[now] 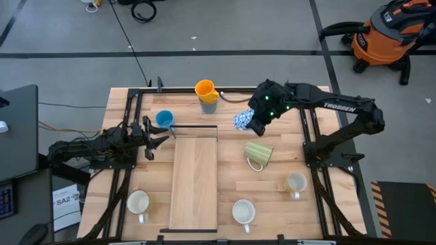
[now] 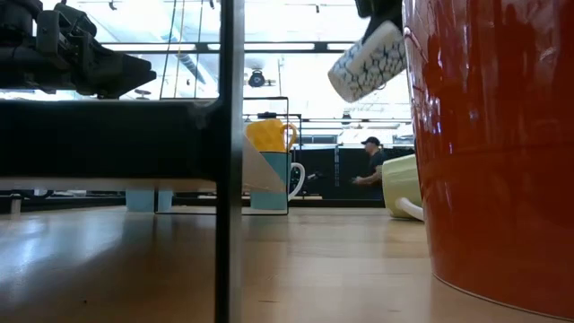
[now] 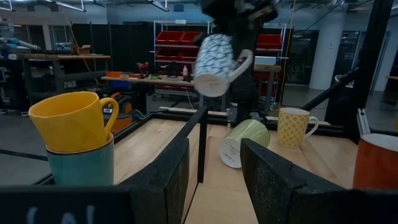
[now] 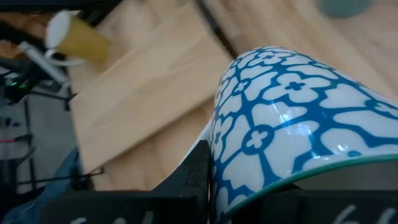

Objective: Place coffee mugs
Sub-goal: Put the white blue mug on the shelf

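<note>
Blue-patterned mug (image 1: 242, 120) hangs tilted above the table's far side, clamped in the right gripper (image 1: 255, 121), so a carry is likely under way and needs a level set-down, while the left gripper (image 1: 154, 138) waits partly open beside the bright blue mug (image 1: 164, 119).

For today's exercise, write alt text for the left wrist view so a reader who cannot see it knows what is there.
The right gripper holds a blue-patterned mug in the air above a pale green mug lying on its side on the wooden table. Nearer, an orange mug sits stacked in a teal mug.

patterned mug (image 2: 366, 61) aloft, orange mug (image 2: 489, 144) foreground
</note>
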Robot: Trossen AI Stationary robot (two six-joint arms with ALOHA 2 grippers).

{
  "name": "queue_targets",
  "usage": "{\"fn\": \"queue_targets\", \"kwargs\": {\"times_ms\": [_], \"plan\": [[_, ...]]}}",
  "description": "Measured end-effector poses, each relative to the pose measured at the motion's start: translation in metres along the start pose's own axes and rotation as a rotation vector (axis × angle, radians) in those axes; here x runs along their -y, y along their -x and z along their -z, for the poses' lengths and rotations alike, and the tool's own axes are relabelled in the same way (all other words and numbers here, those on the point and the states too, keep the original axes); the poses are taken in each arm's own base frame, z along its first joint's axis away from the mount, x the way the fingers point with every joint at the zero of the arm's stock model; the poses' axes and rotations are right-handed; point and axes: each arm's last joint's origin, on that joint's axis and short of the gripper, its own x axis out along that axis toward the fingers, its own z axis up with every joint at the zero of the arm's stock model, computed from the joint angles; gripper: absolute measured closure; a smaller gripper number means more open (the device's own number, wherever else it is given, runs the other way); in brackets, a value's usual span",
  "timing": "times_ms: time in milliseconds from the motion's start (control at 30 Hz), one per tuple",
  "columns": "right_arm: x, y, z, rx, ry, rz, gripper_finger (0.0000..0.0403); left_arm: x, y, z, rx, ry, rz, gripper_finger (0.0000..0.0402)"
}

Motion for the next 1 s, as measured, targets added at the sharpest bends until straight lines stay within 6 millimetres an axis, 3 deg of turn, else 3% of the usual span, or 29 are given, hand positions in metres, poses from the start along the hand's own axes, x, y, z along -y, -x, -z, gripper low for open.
{"fn": "queue_targets", "kwargs": {"times_ms": [267,433,733,1000], "plan": [[-0.044,-0.008,0.017,0.001,0.019,-0.076,0.0367,0.000,0.000,-0.003,0.033,0.005,0.002,0.0251],[-0.064,-0.028,0.018,0.001,0.057,-0.149,0.0367,0.001,0.001,-0.011,0.114,0.021,0.009,0.0251],[-0.075,-0.090,0.010,-0.094,0.183,-0.230,0.0367,0.007,0.002,-0.015,0.149,0.110,0.124,0.0251],[-0.086,-0.120,-0.008,-0.153,0.353,-0.172,0.0367,0.014,0.004,-0.020,0.193,0.143,0.204,0.0251]]}}
